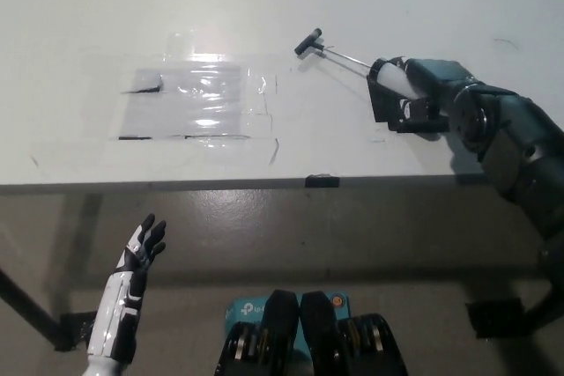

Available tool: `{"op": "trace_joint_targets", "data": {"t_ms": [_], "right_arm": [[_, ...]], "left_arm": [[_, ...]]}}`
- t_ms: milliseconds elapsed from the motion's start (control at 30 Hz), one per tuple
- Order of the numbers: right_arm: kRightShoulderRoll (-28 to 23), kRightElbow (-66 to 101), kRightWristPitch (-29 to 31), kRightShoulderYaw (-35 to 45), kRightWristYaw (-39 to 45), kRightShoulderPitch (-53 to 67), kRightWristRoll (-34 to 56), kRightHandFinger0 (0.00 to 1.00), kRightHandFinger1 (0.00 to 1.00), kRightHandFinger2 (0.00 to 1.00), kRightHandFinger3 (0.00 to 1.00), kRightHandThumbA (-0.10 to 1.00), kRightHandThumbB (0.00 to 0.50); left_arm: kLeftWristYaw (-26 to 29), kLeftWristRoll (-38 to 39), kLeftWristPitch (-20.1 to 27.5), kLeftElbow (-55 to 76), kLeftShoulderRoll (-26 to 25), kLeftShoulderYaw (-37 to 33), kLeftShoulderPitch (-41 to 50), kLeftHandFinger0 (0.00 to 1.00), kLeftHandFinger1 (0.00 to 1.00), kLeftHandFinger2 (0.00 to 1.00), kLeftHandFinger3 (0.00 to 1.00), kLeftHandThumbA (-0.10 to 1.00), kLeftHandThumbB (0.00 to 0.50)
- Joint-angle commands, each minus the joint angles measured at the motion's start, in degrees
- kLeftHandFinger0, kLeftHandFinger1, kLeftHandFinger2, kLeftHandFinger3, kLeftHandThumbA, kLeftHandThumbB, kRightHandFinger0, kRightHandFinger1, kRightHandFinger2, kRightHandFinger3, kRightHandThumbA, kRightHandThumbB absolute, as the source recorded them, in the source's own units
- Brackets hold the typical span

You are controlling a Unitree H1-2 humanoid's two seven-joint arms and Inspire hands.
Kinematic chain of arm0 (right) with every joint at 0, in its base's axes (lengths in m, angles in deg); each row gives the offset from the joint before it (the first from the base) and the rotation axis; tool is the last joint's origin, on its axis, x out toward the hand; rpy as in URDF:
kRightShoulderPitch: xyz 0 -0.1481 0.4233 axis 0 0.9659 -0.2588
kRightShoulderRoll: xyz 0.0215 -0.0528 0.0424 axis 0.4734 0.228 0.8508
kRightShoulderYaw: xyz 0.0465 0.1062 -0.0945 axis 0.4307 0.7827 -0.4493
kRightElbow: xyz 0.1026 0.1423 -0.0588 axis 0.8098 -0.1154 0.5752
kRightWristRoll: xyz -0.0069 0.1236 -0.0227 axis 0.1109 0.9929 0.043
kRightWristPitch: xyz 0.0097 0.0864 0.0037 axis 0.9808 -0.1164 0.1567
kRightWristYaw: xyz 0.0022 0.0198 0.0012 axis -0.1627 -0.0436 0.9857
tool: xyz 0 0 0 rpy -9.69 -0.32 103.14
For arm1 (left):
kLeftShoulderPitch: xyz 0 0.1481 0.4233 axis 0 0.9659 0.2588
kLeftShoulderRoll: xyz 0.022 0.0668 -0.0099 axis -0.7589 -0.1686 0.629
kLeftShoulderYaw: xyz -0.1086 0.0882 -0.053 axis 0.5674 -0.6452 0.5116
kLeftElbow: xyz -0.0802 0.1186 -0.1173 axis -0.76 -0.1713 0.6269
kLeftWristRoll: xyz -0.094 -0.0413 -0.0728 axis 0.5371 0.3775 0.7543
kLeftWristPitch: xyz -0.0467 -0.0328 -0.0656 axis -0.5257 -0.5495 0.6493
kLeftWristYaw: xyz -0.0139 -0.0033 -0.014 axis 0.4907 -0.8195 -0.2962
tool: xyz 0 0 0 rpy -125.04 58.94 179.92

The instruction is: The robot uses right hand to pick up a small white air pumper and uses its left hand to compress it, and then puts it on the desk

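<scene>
Near the counter's (88, 6) right edge, the air pumper (388, 75) was clasped in the right hand (414, 99), rod and handle slanting toward the far-left. Below the front edge, the left hand (141, 248) was held spread.

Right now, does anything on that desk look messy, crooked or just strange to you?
Nothing looks spilled or broken. The clear plastic sheet on the desk is wrinkled and glares under the light. The right hand holds the white air pumper tilted, rod and black handle pointing away. The left hand hangs open below the desk edge.
</scene>
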Motion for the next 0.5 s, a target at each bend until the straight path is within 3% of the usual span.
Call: {"op": "trace_joint_targets", "data": {"t_ms": [0,133,333,467], "right_arm": [[-1.4,0.7,2.3,1.5,-3.8,-1.2,0.6,0.11,0.67,0.98,0.92,-0.10,0.166],[-0.8,1.6,5.0,3.2,-7.5,-1.4,1.2,0.10,0.64,0.93,0.89,-0.10,0.169],[-1.1,5.8,8.4,3.5,-8.6,-0.5,0.0,0.07,0.61,0.89,0.96,-0.10,0.131],[-2.4,15.9,7.1,3.9,-5.2,2.4,-0.4,0.07,0.58,0.86,0.94,-0.10,0.105]], "left_arm": [[1.0,0.0,1.7,1.5,-0.2,0.3,-0.2,1.00,1.00,1.00,1.00,1.00,0.064],[1.1,-0.1,2.0,1.2,-0.2,0.3,-0.4,1.00,1.00,1.00,1.00,1.00,0.051],[1.2,-0.2,1.3,1.8,0.2,0.2,-0.2,1.00,1.00,1.00,1.00,1.00,0.062],[1.0,0.1,1.9,2.7,-0.1,0.3,-0.3,1.00,1.00,1.00,1.00,1.00,0.045]]}}
